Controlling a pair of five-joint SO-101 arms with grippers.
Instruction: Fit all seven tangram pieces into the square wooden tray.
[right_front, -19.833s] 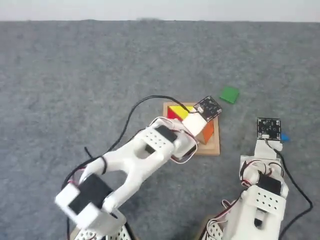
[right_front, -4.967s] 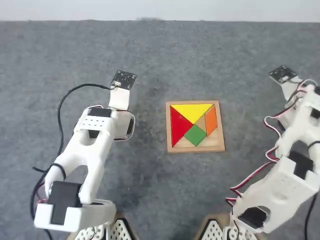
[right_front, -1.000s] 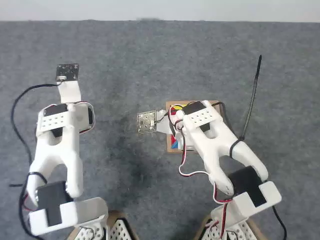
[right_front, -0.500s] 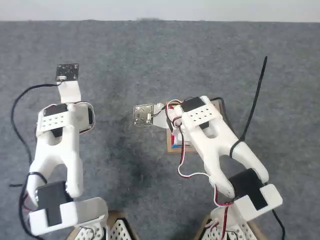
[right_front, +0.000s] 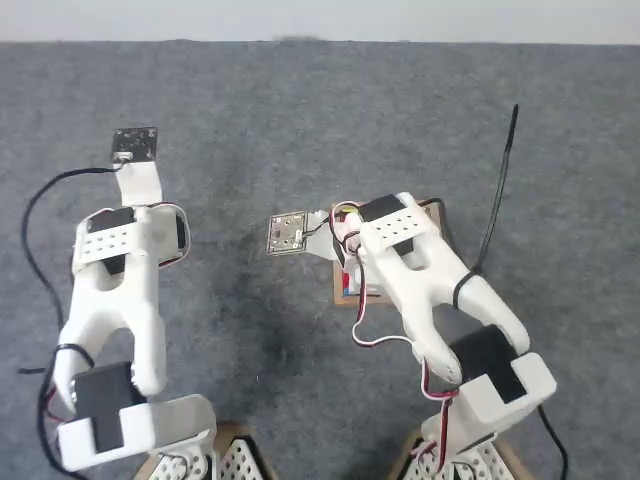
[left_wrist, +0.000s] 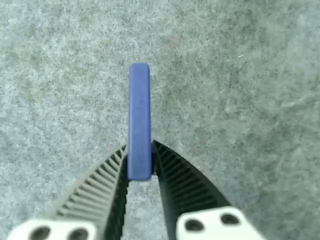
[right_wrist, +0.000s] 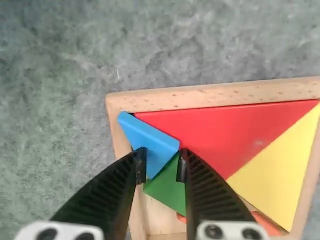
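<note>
From above, the left arm stands well apart from the tray, over grey carpet. The right arm lies across the tray, with a wooden corner showing beside it.

The wrist views give the close detail. The left pincer is clenched on a dark blue piece. This is a flat, smooth slab seen edge-on, with rounded ends. It sticks straight out past the ribbed black fingers, with fuzzy carpet beyond the tips.

The right pincer stands open around one corner of a light blue piece. The rest of that piece reaches past the fingertips toward a corner of the tray, whose pale wood is speckled with grain. Whether its far point touches the rim I cannot tell.

Beyond one finger lies a large red triangle, edge to edge with a yellow triangle. Between the fingers, beneath the light blue piece, a green piece lies flat in the tray beside the red one. All the painted faces look smooth and matt.
</note>
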